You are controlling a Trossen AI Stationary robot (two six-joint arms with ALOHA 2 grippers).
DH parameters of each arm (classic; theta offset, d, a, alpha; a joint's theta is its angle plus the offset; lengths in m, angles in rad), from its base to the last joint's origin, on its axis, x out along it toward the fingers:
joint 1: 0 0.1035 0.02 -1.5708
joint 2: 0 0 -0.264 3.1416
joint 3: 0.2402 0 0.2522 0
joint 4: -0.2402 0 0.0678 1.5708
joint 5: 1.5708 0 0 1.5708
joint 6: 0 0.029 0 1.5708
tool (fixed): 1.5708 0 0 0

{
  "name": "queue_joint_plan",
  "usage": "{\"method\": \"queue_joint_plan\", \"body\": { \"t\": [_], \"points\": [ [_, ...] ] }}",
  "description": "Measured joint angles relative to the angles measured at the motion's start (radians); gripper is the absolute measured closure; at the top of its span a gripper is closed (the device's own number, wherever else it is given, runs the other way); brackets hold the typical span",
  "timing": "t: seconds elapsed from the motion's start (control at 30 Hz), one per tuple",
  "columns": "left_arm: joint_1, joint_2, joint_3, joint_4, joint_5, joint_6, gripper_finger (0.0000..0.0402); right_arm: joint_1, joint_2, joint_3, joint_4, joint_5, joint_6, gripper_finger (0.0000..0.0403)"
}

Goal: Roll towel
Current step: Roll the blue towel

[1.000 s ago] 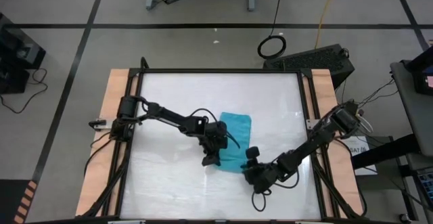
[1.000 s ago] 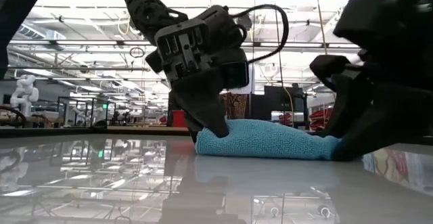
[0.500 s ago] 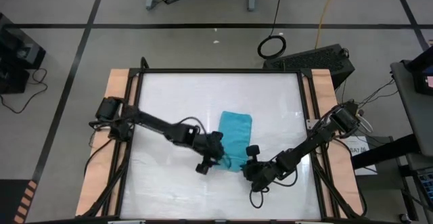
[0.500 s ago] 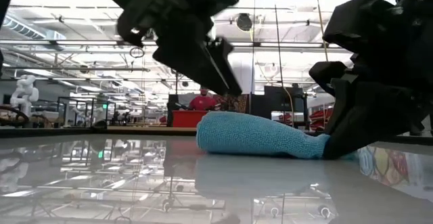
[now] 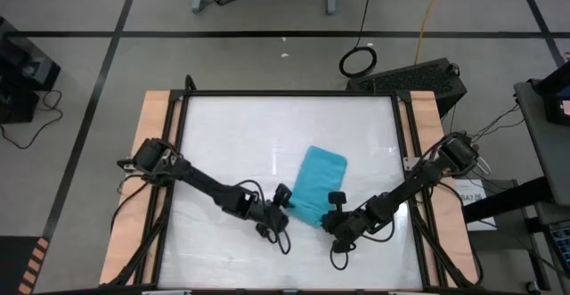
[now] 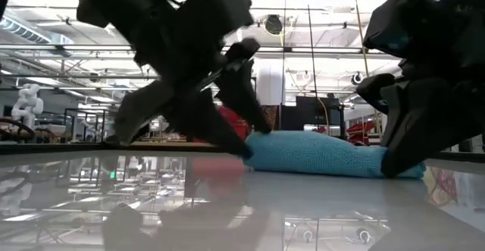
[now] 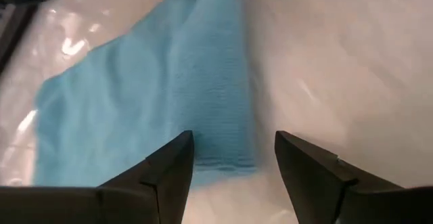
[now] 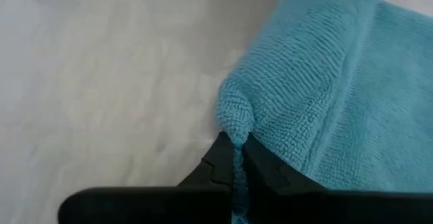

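The towel (image 5: 318,185) is seen lying flat on the white table (image 5: 232,135), somewhat toward the near edge and right of the middle, set at a slant to the table's sides; its near edge is already turned over into a thick fold, the start of a roll, as is shown in the low view, where the towel (image 6: 326,154) is seen as a low mound. The right gripper (image 5: 333,213) is placed at the towel's near right corner; in the right wrist view its fingers (image 8: 267,164) are seen pressed together on a pinch of cloth, so that the corner is held. The left gripper (image 5: 281,205) is brought to the towel's near left corner; in the left wrist view its fingers (image 7: 169,166) are seen spread apart, with the towel's edge lying between and just ahead of them; nothing is gripped by it yet. The task is judged to be at its start: one corner is secured, the other is only approached; the second grasp and the rest of the rolling toward the far edge are left to be done.
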Motion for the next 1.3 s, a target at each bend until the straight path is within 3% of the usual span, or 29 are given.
{"method": "queue_joint_plan", "body": {
  "t": [0.23, 0.33, 0.57, 0.87, 1.0, 1.2, 1.3],
  "points": [
    [-0.001, 0.000, 0.001, 0.034, 0.013, 0.115, 0.0187, 0.001, -0.001, 0.001, 0.009, -0.024, 0.016, 0.0401],
    [0.020, 0.003, 0.001, 0.021, 0.100, 0.120, 0.0187, 0.001, -0.001, 0.001, 0.010, -0.025, 0.016, 0.0401],
    [0.064, 0.011, 0.001, 0.020, 0.128, 0.144, 0.0187, 0.001, -0.002, 0.002, 0.018, -0.030, 0.015, 0.0401],
    [0.144, 0.021, 0.003, -0.019, 0.284, 0.155, 0.0196, 0.001, -0.003, 0.003, 0.019, -0.030, 0.015, 0.0401],
    [0.151, 0.041, 0.005, -0.005, 0.334, 0.145, 0.0244, 0.002, -0.010, 0.003, 0.019, -0.031, 0.017, 0.0401],
    [0.147, 0.044, 0.004, -0.018, 0.401, 0.109, 0.0379, 0.004, -0.027, 0.004, 0.003, -0.051, 0.038, 0.0401],
    [0.152, 0.047, 0.023, -0.046, 0.492, 0.011, 0.0389, 0.004, -0.039, 0.004, 0.000, -0.079, 0.068, 0.0401]
  ]
}}
